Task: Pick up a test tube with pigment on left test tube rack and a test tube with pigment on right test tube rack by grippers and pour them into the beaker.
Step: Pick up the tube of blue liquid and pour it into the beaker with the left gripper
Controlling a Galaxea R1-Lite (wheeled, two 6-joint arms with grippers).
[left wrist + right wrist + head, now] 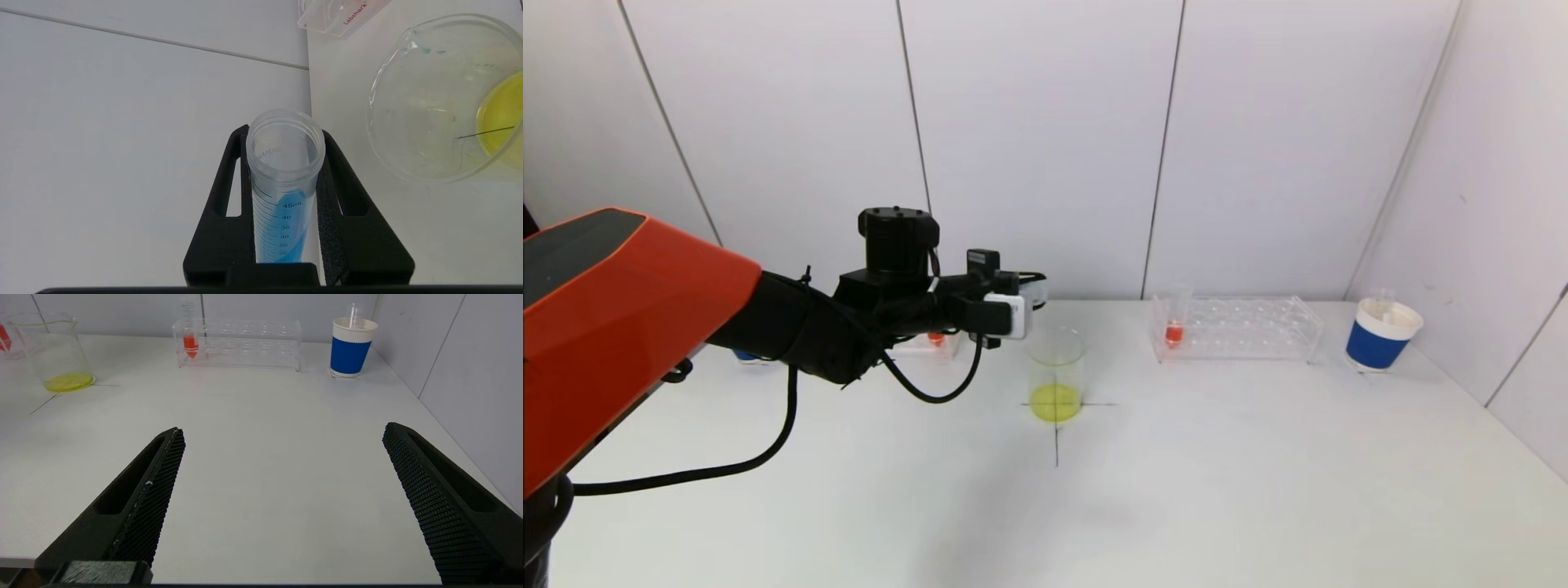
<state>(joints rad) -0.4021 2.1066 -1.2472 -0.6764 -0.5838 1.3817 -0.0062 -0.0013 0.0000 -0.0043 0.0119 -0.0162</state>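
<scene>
My left gripper (1023, 300) hangs above the table just left of the beaker (1055, 374), shut on a test tube (284, 183). The tube is tipped over, and blue pigment runs along its lower side toward the open mouth. The mouth is short of the beaker (441, 102), which holds a little yellow liquid. The left test tube rack (929, 345) is mostly hidden behind that arm. A tube with red pigment (1174, 328) stands in the right test tube rack (1235, 328). Well above the near table, my right gripper (284, 433) is open and empty.
A blue paper cup (1380, 336) with a white rim stands at the far right near the wall. The beaker sits on a black cross mark (1057, 433). White wall panels close in the back and the right side. A black cable (792, 425) hangs under my left arm.
</scene>
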